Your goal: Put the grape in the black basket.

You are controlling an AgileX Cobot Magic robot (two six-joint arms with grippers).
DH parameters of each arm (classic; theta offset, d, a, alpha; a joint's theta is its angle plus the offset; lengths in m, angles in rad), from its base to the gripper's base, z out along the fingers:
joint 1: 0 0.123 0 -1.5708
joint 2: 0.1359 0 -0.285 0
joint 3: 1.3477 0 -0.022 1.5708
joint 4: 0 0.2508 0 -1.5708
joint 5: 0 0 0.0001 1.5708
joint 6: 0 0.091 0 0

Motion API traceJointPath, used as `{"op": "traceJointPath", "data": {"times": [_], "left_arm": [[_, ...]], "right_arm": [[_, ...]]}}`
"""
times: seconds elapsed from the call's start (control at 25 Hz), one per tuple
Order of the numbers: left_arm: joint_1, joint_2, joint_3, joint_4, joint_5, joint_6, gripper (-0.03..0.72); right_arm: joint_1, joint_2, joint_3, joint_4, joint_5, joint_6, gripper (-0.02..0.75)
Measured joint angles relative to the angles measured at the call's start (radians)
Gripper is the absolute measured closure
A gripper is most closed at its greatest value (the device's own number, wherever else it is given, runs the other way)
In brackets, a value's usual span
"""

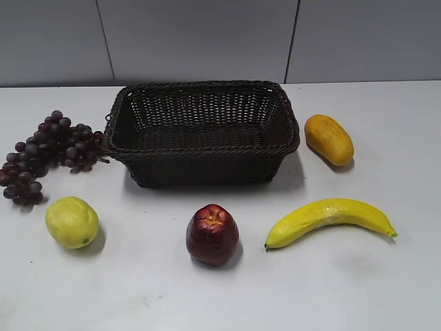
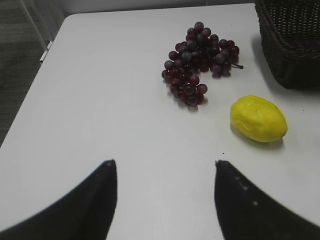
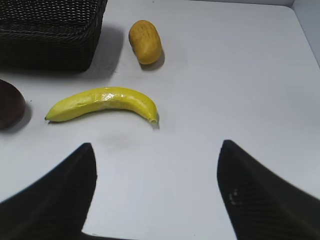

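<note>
The grape (image 1: 48,153), a long bunch of small dark purple-red grapes, lies on the white table left of the black basket (image 1: 204,91), nearly touching its left wall. The bunch also shows in the left wrist view (image 2: 197,62), ahead of my left gripper (image 2: 165,162), which is open and empty above bare table. The basket, dark woven wicker with a braided rim, stands empty at the middle back; its corner shows in the left wrist view (image 2: 295,45) and in the right wrist view (image 3: 50,35). My right gripper (image 3: 157,145) is open and empty. Neither gripper shows in the exterior view.
A yellow-green lemon-like fruit (image 1: 72,222) lies in front of the grapes, also in the left wrist view (image 2: 258,119). A dark red apple (image 1: 212,234) sits front middle. A banana (image 1: 329,219) and an orange-yellow fruit (image 1: 329,139) lie right of the basket. The table's left edge (image 2: 37,80) is near.
</note>
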Motion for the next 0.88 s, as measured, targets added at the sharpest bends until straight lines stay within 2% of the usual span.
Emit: {"op": "traceJointPath", "data": {"times": [0.32, 0.88], "left_arm": [[0.000, 0.000, 0.000, 0.000, 0.000, 0.000, 0.239], [0.000, 0.000, 0.000, 0.000, 0.000, 0.000, 0.312]], "right_arm": [[0.000, 0.000, 0.000, 0.000, 0.000, 0.000, 0.166], [0.000, 0.000, 0.000, 0.000, 0.000, 0.000, 0.166]]}}
